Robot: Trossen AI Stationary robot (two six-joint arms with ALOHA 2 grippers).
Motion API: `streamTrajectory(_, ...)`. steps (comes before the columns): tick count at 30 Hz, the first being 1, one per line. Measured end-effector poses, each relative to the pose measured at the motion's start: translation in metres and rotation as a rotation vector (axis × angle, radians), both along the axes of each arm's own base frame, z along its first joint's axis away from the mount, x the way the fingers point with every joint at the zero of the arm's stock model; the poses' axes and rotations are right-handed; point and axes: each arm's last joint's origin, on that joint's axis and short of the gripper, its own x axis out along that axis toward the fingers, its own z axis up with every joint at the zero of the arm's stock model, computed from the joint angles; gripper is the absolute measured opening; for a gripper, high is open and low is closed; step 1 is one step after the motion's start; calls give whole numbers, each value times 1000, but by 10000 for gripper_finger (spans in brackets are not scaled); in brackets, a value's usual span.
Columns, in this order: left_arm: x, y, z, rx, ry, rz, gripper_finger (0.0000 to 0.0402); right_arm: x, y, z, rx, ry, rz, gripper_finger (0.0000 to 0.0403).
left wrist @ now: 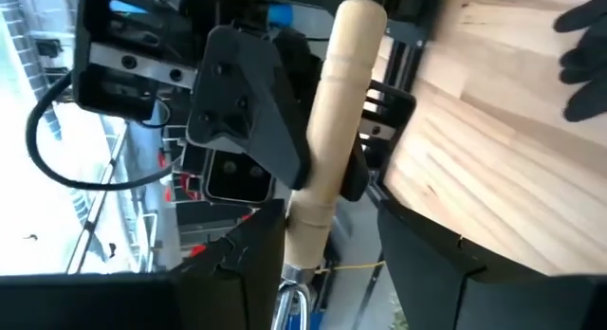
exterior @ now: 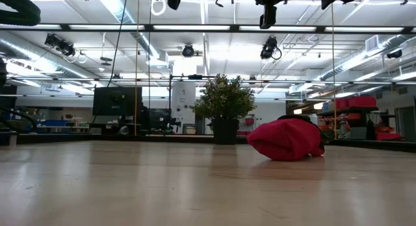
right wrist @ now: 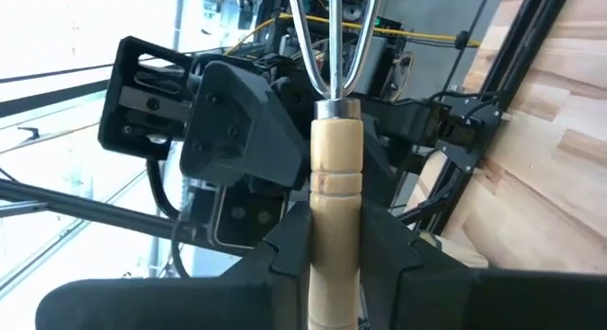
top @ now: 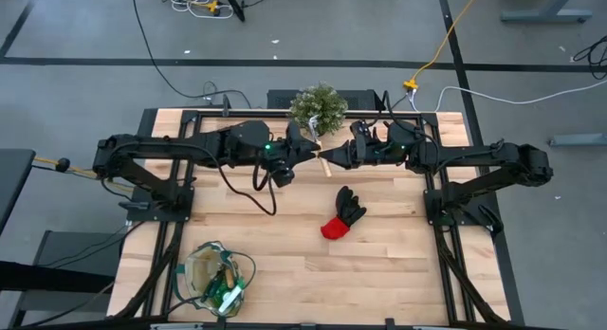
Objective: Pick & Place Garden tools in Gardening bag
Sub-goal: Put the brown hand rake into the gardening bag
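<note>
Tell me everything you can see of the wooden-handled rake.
The rake has a pale, round wooden handle with turned grooves, a metal collar and thin metal prongs. It is held in the air above the table's far middle, between the two arms. The right gripper is shut on the handle; the left gripper is around its prong end.

Potted plant [top: 318,108] (far table edge).
</note>
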Motion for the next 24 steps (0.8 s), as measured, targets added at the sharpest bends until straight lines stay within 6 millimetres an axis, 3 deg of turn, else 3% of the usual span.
streamTrajectory(12, 12, 6, -7, 26, -20, 65, 177, 0, 0, -1, 10, 12, 4, 57)
streamTrajectory(24, 12, 7, -7, 82, -4, 93, 177, 0, -2, -1, 8, 15, -5, 57)
